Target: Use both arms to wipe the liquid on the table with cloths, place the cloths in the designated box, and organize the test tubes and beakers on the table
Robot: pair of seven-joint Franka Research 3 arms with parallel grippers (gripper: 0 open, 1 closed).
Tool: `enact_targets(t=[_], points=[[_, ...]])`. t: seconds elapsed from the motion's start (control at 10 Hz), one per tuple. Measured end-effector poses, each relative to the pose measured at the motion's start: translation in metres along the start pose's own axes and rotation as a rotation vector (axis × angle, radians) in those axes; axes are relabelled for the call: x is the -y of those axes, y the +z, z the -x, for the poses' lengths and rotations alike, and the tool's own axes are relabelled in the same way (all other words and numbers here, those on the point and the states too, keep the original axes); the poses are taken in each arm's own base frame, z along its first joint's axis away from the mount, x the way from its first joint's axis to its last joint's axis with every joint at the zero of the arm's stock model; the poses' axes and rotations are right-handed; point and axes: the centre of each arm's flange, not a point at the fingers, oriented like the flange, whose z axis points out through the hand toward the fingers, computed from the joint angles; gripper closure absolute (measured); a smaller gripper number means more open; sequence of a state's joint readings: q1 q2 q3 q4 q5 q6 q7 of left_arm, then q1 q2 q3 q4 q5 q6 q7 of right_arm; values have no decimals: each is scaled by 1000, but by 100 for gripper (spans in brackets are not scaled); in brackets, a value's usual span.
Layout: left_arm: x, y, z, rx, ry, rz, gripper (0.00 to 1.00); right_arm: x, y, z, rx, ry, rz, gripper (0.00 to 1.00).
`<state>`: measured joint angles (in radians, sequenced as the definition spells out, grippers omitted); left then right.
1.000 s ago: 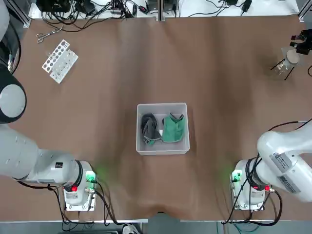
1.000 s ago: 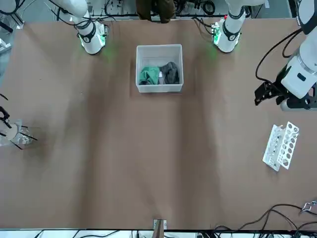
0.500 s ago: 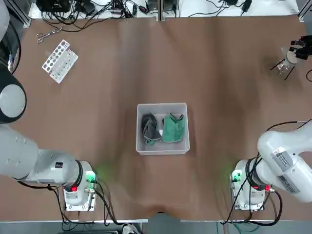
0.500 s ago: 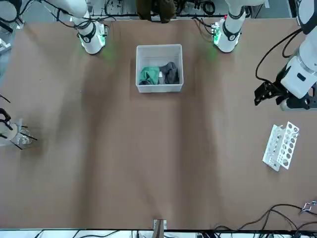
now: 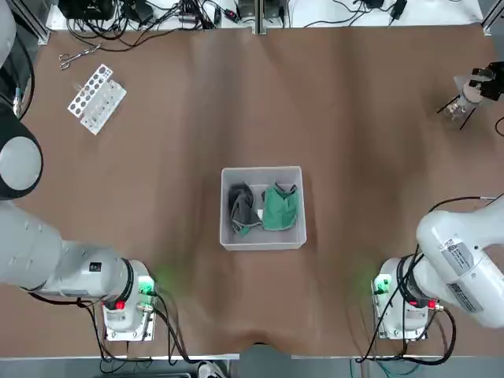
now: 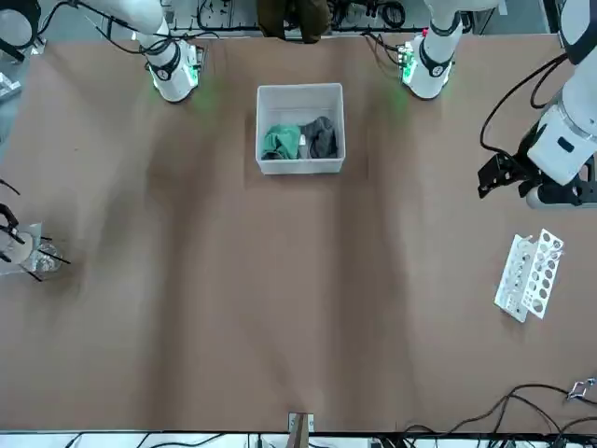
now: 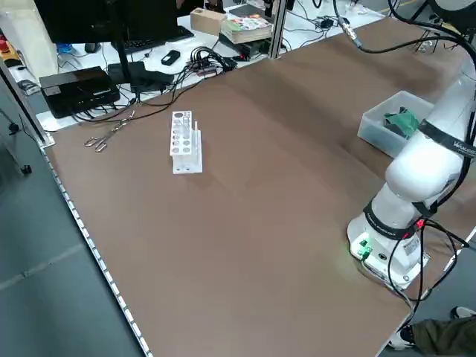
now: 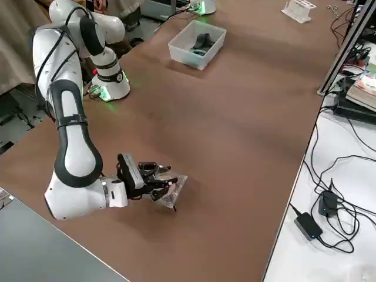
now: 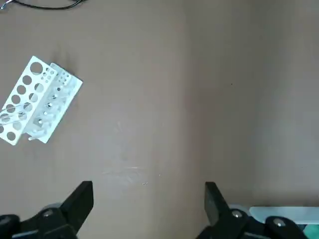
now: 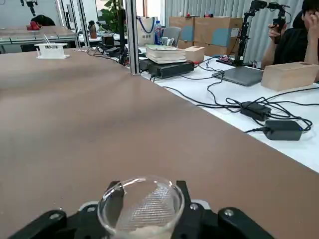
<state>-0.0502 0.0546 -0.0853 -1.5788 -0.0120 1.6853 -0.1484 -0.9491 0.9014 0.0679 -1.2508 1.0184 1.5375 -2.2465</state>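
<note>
Both cloths lie in the box [image 5: 261,242] at mid-table, the green cloth [image 5: 279,209] beside the dark grey one [image 5: 242,206]. A clear beaker [image 5: 471,90] stands near the table's far right edge. My right gripper [image 8: 154,178] lies low and level right at it, and the beaker [image 10: 141,206] fills the near part of the right wrist view. My left gripper [image 6: 494,177] hangs open and empty above bare table, a little short of the white test tube rack [image 6: 529,275]. That rack [image 9: 37,102] also shows in the left wrist view. I see no liquid.
Scissors [image 5: 79,55] lie beyond the rack at the far left corner. Cables, books and power bricks crowd the bench [image 8: 352,88] past the table's far edge. A person [image 10: 299,30] sits off behind that bench.
My right gripper has shifted slightly, closer in on the beaker, which stays in place. The left arm has barely moved.
</note>
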Motion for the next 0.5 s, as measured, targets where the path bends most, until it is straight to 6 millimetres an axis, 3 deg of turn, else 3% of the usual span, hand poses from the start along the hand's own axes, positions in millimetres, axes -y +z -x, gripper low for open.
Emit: enact_targets(t=[0.2, 0.4, 0.5], points=[[0, 0, 0, 0, 0, 0, 1, 1, -3, 1, -2, 1, 1, 32], [0, 0, 0, -1, 0, 0, 1, 2, -1, 0, -12, 1, -10, 2], [0, 0, 0, -2, 0, 0, 1, 3, 0, -1, -18, 1, -18, 0]])
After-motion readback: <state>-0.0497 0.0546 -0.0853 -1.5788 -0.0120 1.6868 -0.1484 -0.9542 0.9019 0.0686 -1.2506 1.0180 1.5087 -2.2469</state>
